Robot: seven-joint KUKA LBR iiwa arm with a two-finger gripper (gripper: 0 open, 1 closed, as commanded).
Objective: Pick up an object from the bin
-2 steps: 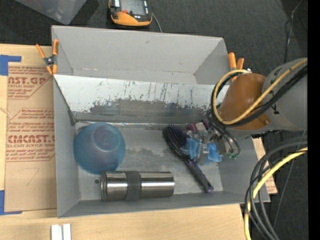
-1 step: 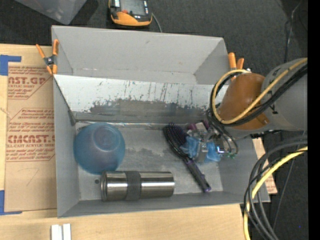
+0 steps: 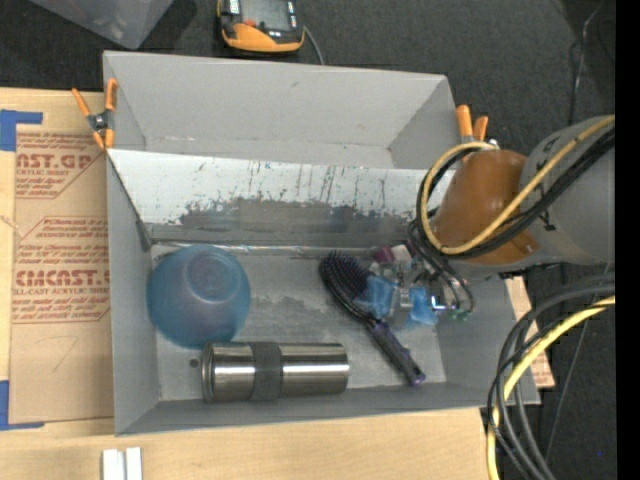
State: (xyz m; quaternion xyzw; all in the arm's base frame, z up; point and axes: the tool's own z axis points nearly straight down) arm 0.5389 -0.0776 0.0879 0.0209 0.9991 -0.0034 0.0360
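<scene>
blue bowl [image 3: 198,295]: left, near view | steel cylinder [image 3: 275,371]: dark-banded, on its side, just below bowl | orange-black device [image 3: 261,20]: top, cabled | clear plastic box [image 3: 100,3]: top-left corner

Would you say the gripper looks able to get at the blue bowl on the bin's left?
Probably yes: the gripper is over the dark hairbrush, and only bare bin floor separates it from the blue bowl, which nothing covers.

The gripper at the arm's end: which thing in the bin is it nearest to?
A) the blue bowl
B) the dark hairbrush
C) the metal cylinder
B: the gripper is right beside the dark hairbrush on the bin's right side, while the blue bowl and the metal cylinder lie farther left.
</scene>
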